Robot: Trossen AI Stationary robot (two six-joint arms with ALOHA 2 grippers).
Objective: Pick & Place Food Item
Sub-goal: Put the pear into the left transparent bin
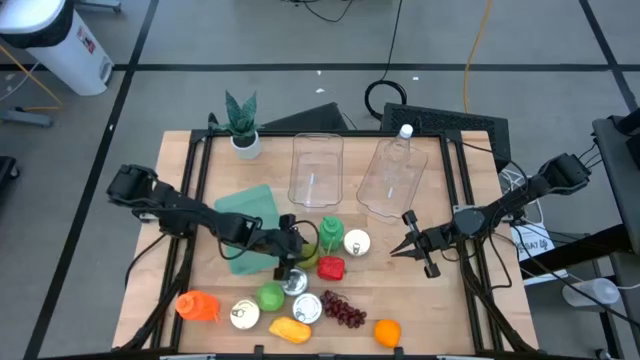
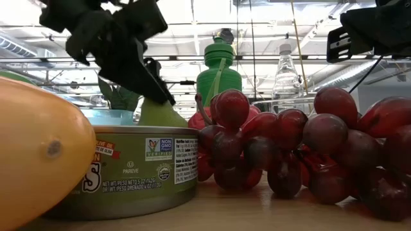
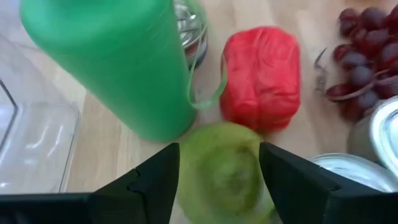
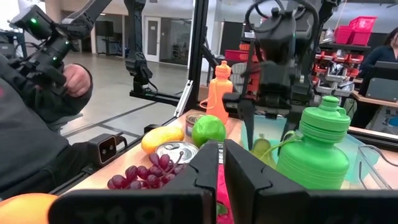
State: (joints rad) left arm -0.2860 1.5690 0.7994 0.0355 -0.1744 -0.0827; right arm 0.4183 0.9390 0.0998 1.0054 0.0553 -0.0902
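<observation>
Pincer first, the left pincer point(image 3: 219, 149): part open and straddling a yellow-green pear point(image 3: 221, 180), one finger on either side. Cannot tell whether the pads already press on the fruit. Looks like the grasp step, so early in the task: nothing lifted, nothing placed, closing, carrying and setting down all left to do.

Reaching in from the left edge of the overhead picture, the left arm point(image 1: 190, 212), stretched low across the wooden table point(image 1: 455, 310) towards lower centre, wrist tipped down over the pear.

Waiting at right of centre, the right arm point(image 1: 500, 210), with the right pincer point(image 1: 410, 246) pressed almost together, carrying nothing that shows, well apart from the pear.

Standing bare at upper centre, a clear tub point(image 1: 317, 168), possibly the drop spot, though only a guess. Just beside the pear, a green bottle point(image 3: 118, 62). Next to it, a red food piece point(image 3: 261, 74). Farther off, towards the lower edge of the overhead picture, grapes point(image 1: 343, 310).
</observation>
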